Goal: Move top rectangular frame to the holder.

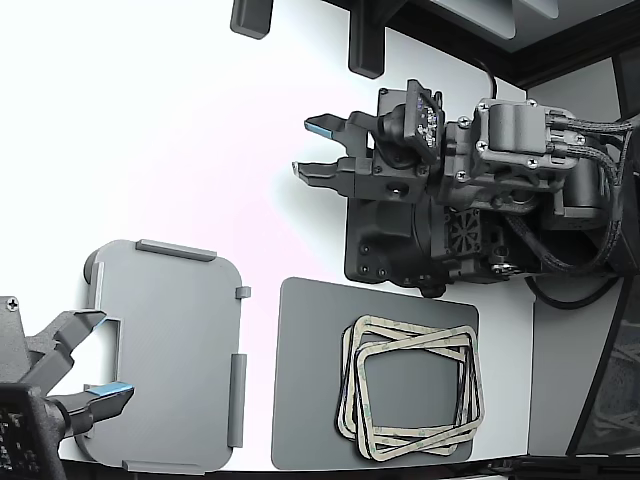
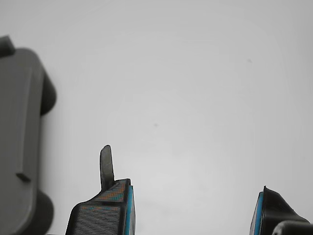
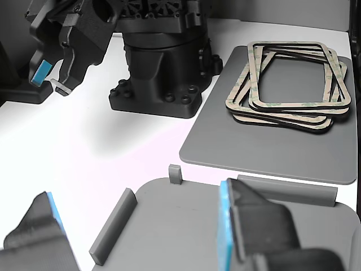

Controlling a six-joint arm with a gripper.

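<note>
Wrist view: your gripper [image 2: 193, 208] wide open, empty, beside holder [image 2: 19, 137]. Pickup step pending. Next, travel to stack, pinch top rectangular frame [image 1: 418, 393] edge only.

holder [image 2: 19, 142] — cropped at edge

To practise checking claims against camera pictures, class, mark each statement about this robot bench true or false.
1. The frames lie stacked on the darker grey mat. True.
2. The holder already carries a frame. False: its plate is bare.
3. The gripper is open and holds nothing. True.
4. The gripper hangs right over the stack. False: it is over the bare white table, apart from the stack.
</note>
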